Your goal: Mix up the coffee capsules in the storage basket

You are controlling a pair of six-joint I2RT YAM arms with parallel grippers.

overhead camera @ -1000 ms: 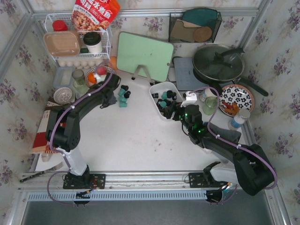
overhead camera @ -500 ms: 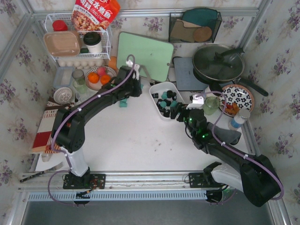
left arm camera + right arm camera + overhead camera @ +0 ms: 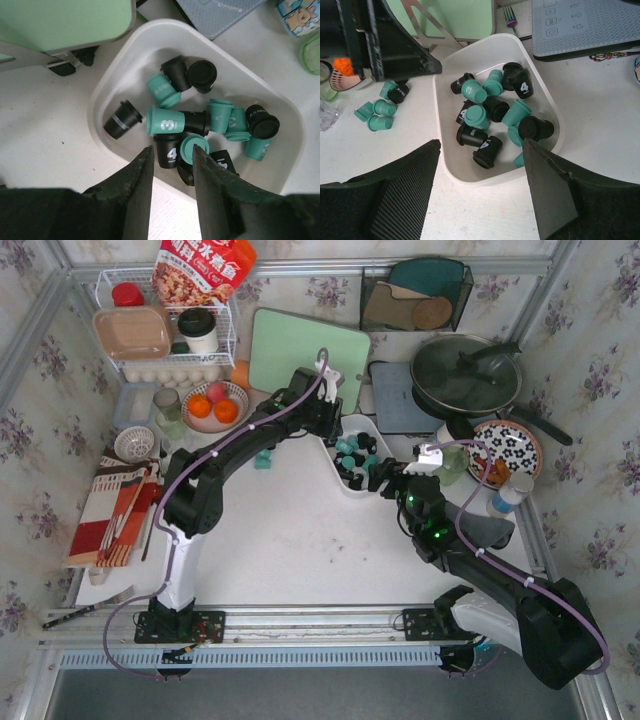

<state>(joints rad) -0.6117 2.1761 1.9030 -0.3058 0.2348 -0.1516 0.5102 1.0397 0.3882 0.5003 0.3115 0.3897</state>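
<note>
**White table (image 3: 290, 540), floral walls: mid-task check**

Top view. Cluttered white table, kitchenware along the far edge. You'll find the storage basket (image 3: 329, 453) just right of centre, its long axis running diagonally from far-left to near-right. The coffee capsules (image 3: 352, 452) are heaped inside it, teal and black mixed. The left gripper (image 3: 335, 426) hangs over the basket's far-left end. The right gripper (image 3: 385, 478) sits at its near-right end. A few loose capsules (image 3: 263, 457) lie on the table to the basket's left.

Left wrist view. The basket is directly under your left gripper, with the near rim just behind the fingertips. The fingers stand narrowly apart with nothing between them. Most capsules lie on their sides. A teal capsule marked 3 (image 3: 165, 121) lies lengthwise left to right. A black capsule (image 3: 122, 119) lies apart near the left wall, tilted. The green board (image 3: 65, 22) stands past the basket.

Right wrist view. Your right gripper is spread wide and empty, and the basket's near end falls between the fingers. The basket runs away from you, leaning left. Capsules point every way, and several show a white 4. Loose teal ones rest on the table to the left.
</note>
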